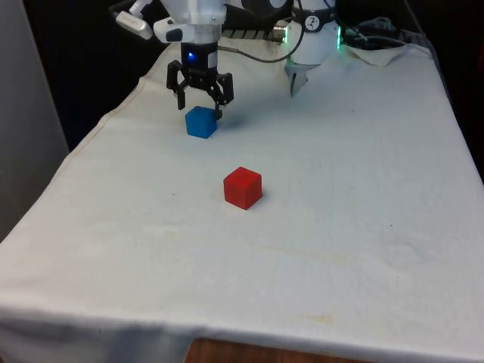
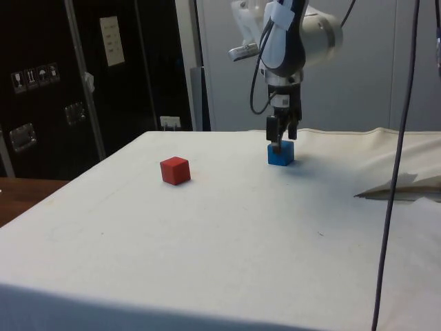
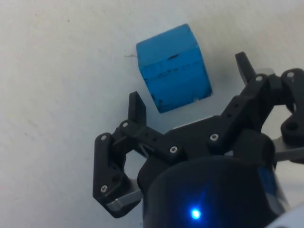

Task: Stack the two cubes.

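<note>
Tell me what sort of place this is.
Most likely a robotics lab or test room. A table under a white cloth holds just a blue cube and a red cube, with an open gripper above the blue one and dark cabinets behind.

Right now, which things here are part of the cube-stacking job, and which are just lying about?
Part of the job:
- blue cube
- red cube
- gripper, open just above the blue cube

Just lying about:
- crumpled cloth at the table's far end
- hanging cable in the side view
</note>
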Action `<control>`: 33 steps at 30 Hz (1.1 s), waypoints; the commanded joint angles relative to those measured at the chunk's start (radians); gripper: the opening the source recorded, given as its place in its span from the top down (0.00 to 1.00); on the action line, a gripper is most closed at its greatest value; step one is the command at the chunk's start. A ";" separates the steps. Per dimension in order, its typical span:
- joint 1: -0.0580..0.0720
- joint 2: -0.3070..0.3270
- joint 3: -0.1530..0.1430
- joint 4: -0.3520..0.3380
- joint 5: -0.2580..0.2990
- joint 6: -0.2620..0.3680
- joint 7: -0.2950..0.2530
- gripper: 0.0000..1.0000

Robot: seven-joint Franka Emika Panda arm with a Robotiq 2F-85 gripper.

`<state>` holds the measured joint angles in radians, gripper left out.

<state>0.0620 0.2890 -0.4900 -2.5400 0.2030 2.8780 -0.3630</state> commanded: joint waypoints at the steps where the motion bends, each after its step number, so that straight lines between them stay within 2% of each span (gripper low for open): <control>1: -0.021 -0.015 0.031 -0.002 0.033 0.000 -0.025 0.00; 3: -0.019 -0.009 0.032 0.001 0.038 0.000 -0.026 0.00; 4: 0.000 0.005 0.003 0.002 0.010 0.000 -0.004 0.00; 5: -0.019 -0.007 0.032 0.003 0.039 -0.001 -0.025 0.00; 12: -0.013 0.003 0.031 0.017 0.039 -0.003 -0.017 0.00; 13: 0.000 0.013 0.010 0.016 0.017 0.000 -0.003 0.00; 14: -0.013 0.004 0.032 0.018 0.039 -0.002 -0.016 0.00; 19: -0.017 0.013 0.041 0.023 0.046 -0.001 -0.015 0.00; 20: -0.017 0.015 0.042 0.024 0.048 -0.002 -0.016 0.00; 21: 0.000 0.025 0.017 0.024 0.024 0.000 0.000 0.00; 22: -0.018 0.022 0.045 0.028 0.054 -0.002 -0.017 0.00; 25: -0.019 0.030 0.049 0.033 0.059 -0.002 -0.018 0.00; 28: -0.018 0.035 0.050 0.037 0.065 -0.002 -0.019 0.00; 29: 0.000 0.049 0.025 0.038 0.041 0.000 -0.001 0.00; 30: -0.018 0.036 0.050 0.037 0.066 -0.003 -0.020 0.00; 33: -0.017 0.037 0.047 0.038 0.067 -0.003 -0.020 0.02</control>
<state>0.0620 0.3390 -0.4640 -2.5010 0.2490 2.8780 -0.3660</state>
